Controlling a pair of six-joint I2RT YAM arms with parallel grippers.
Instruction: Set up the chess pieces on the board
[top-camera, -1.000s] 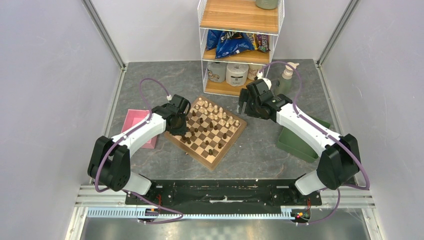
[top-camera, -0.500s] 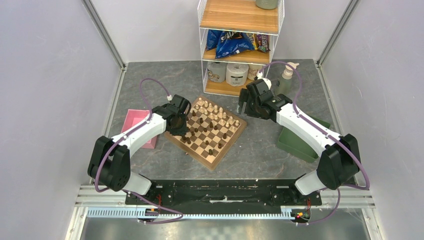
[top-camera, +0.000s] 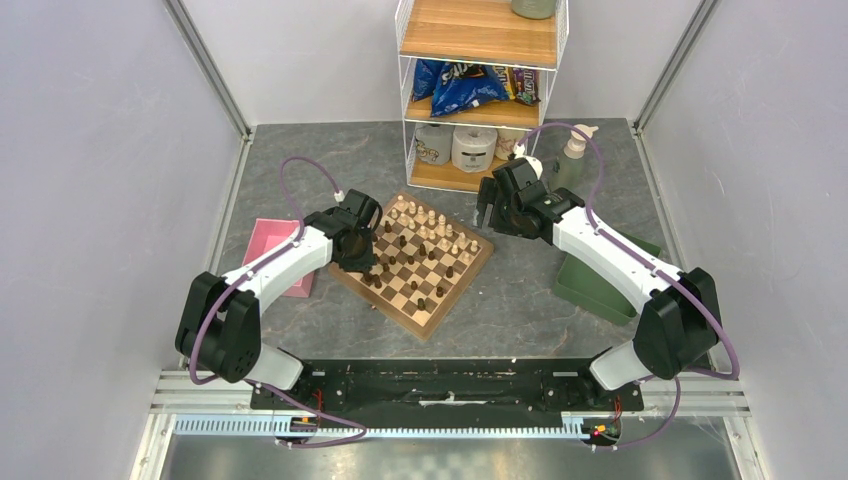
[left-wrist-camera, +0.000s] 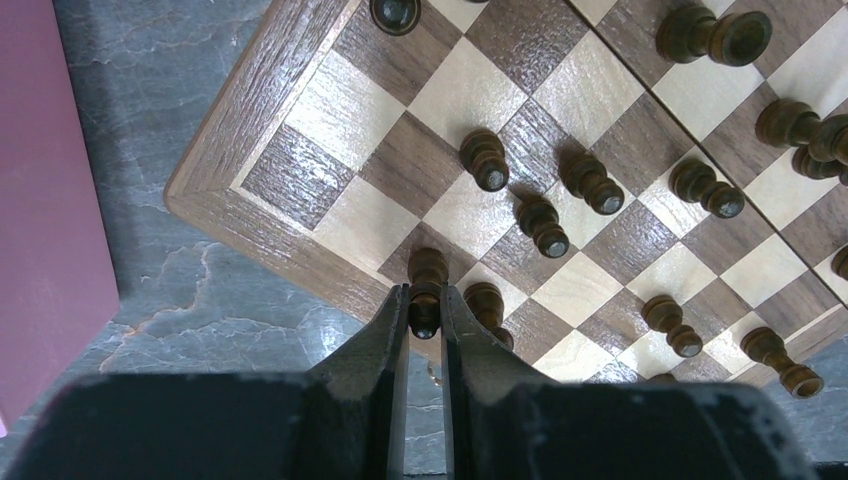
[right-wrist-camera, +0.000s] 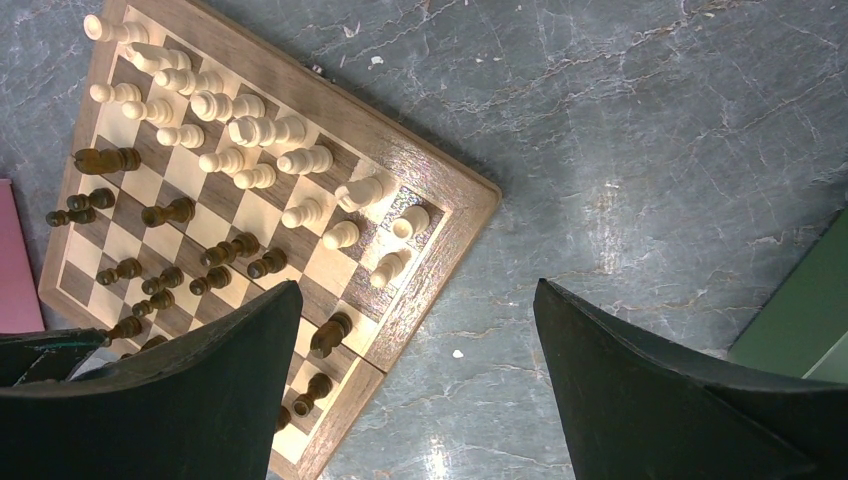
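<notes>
The wooden chessboard (top-camera: 468, 272) lies turned like a diamond at the table's middle; it also shows in the left wrist view (left-wrist-camera: 215, 170) and the right wrist view (right-wrist-camera: 425, 172). Cream pieces (top-camera: 430, 222) fill its far side (right-wrist-camera: 250, 130), dark pieces (top-camera: 415, 262) the near side. My left gripper (top-camera: 366, 252) is at the board's left edge. In the left wrist view it (left-wrist-camera: 424, 305) is shut on a dark brown piece (left-wrist-camera: 426, 283) standing on an edge square. More dark pieces (left-wrist-camera: 541, 225) stand nearby. My right gripper (top-camera: 487, 215) hovers open beyond the board's right corner, empty (right-wrist-camera: 415, 310).
A pink bin (top-camera: 268, 250) lies left of the board, also in the left wrist view (left-wrist-camera: 45, 200). A green tray (top-camera: 592, 285) lies at the right. A wire shelf (top-camera: 478, 90) with snack bags, rolls and a pump bottle (top-camera: 574, 155) stands behind.
</notes>
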